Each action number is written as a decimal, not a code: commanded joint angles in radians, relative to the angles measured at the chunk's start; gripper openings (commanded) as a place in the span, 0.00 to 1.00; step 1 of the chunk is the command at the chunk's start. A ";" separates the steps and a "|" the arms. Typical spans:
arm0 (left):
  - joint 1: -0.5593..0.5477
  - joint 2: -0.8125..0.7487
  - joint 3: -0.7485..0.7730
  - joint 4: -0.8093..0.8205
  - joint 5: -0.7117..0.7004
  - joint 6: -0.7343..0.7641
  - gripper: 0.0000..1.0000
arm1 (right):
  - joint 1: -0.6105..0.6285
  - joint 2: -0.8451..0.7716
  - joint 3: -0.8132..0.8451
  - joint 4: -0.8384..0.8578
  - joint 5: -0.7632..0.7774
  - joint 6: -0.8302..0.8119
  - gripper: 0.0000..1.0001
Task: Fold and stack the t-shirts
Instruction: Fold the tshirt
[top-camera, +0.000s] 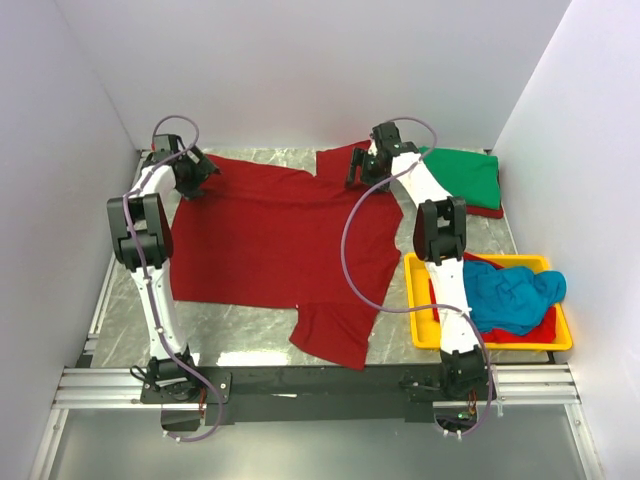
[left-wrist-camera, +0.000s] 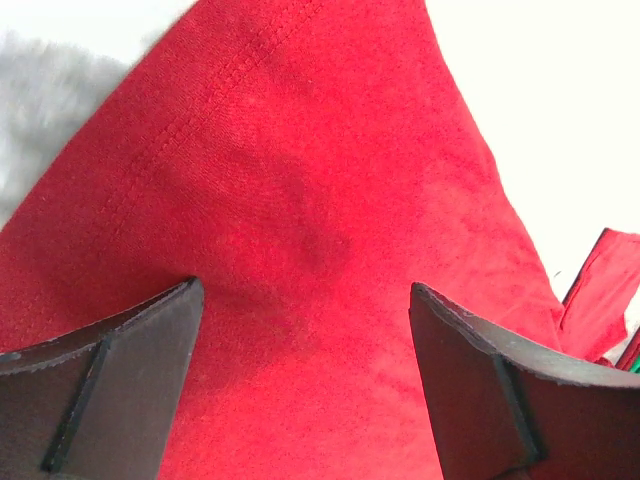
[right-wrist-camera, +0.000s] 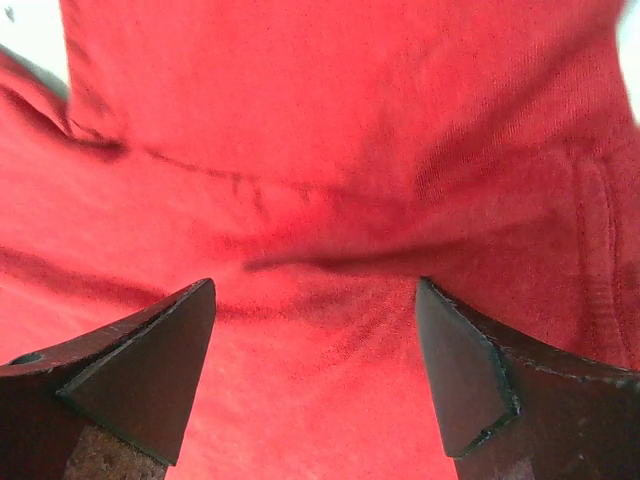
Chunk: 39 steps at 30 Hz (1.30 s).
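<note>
A dark red t-shirt (top-camera: 280, 240) lies spread flat on the table, one sleeve toward the near edge and one toward the back. My left gripper (top-camera: 205, 178) hangs open over its far left corner; in the left wrist view the gripper (left-wrist-camera: 305, 300) has only red cloth (left-wrist-camera: 300, 180) beneath its spread fingers (left-wrist-camera: 120, 380). My right gripper (top-camera: 355, 170) is open over the far sleeve area, and in the right wrist view the gripper (right-wrist-camera: 315, 295) hovers above creased red cloth (right-wrist-camera: 330, 120). A folded green t-shirt (top-camera: 465, 175) rests at the back right. A teal blue t-shirt (top-camera: 510, 295) is bunched in the tray.
The yellow tray (top-camera: 520, 345) stands at the right, near the right arm's base, with red cloth under the teal shirt. Under the green shirt a strip of red cloth (top-camera: 490, 212) shows. White walls enclose the table on three sides.
</note>
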 joint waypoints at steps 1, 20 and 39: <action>0.004 0.085 0.053 -0.029 0.004 0.057 0.91 | -0.009 0.063 0.078 -0.037 -0.032 0.035 0.87; -0.022 -0.281 0.035 -0.018 -0.158 0.121 0.93 | -0.021 -0.148 -0.002 0.193 -0.166 0.121 0.88; 0.203 -1.072 -1.002 -0.103 -0.494 -0.023 0.67 | 0.102 -0.809 -0.790 0.257 -0.071 0.060 0.88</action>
